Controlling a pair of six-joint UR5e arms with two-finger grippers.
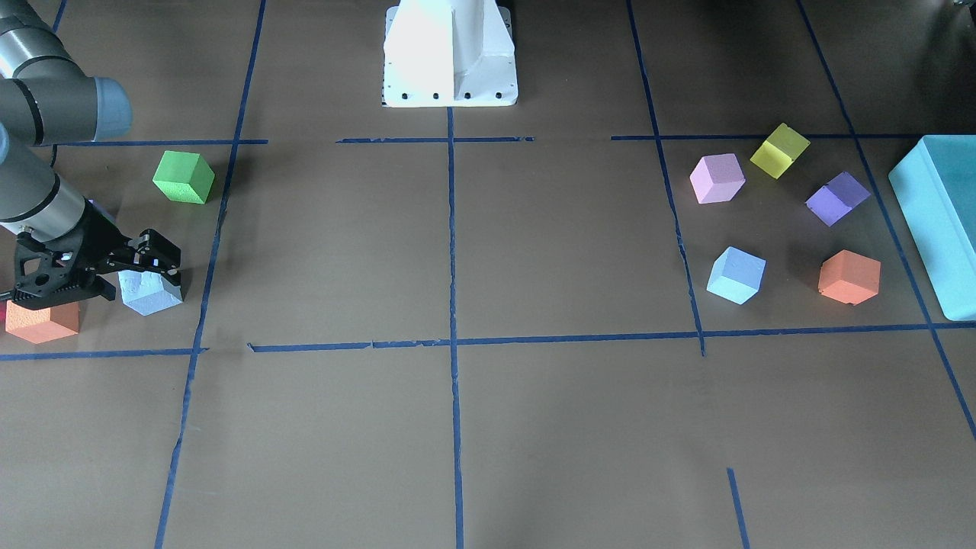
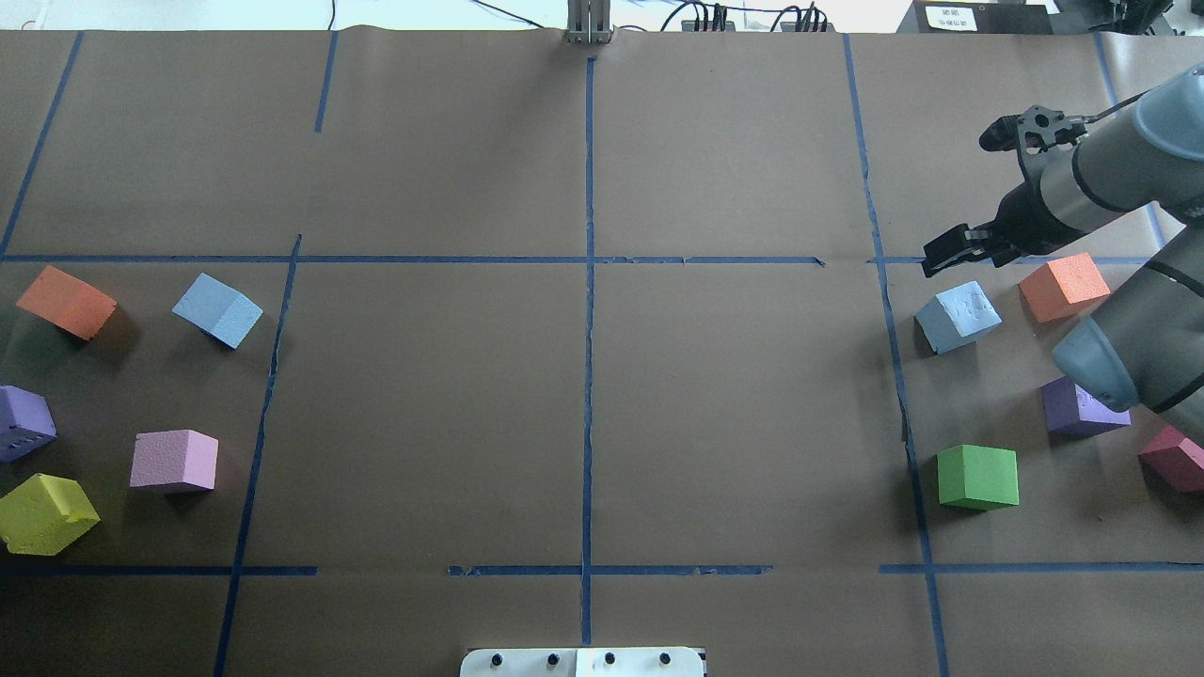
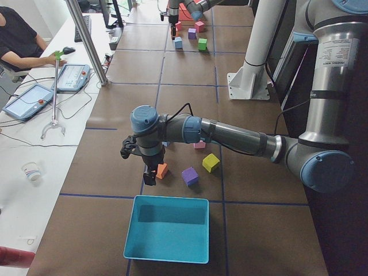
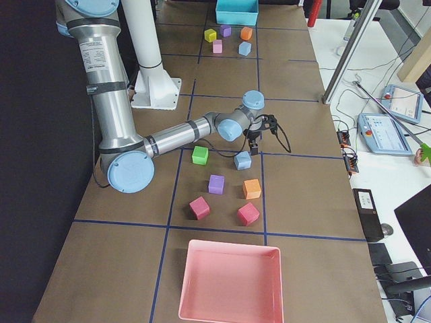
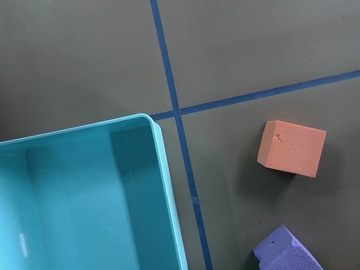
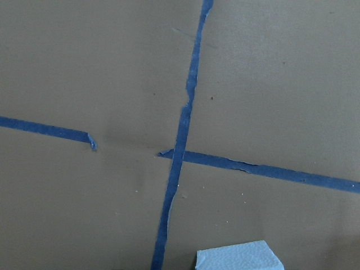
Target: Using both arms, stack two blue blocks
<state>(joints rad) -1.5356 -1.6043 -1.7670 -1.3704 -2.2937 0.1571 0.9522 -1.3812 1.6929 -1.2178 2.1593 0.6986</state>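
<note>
One pale blue block [image 1: 150, 292] lies at the table's right end; it also shows in the overhead view [image 2: 958, 317] and at the bottom edge of the right wrist view [image 6: 239, 256]. My right gripper [image 1: 156, 263] hovers just above it, open and empty. The other blue block [image 1: 736, 274] lies at the left end, also seen from overhead [image 2: 217, 309]. My left gripper [image 3: 149, 175] shows only in the exterior left view, above an orange cube [image 5: 292, 147]. I cannot tell whether it is open or shut.
A teal bin [image 1: 934, 221] stands at the left end, a pink tray [image 4: 229, 282] at the right end. Orange [image 2: 1063, 285], purple [image 2: 1082, 409], green [image 2: 978, 477] and red [image 2: 1176, 458] cubes surround the right block. Pink [image 2: 172, 460], yellow [image 2: 45, 512] and purple [image 2: 21, 421] cubes lie left.
</note>
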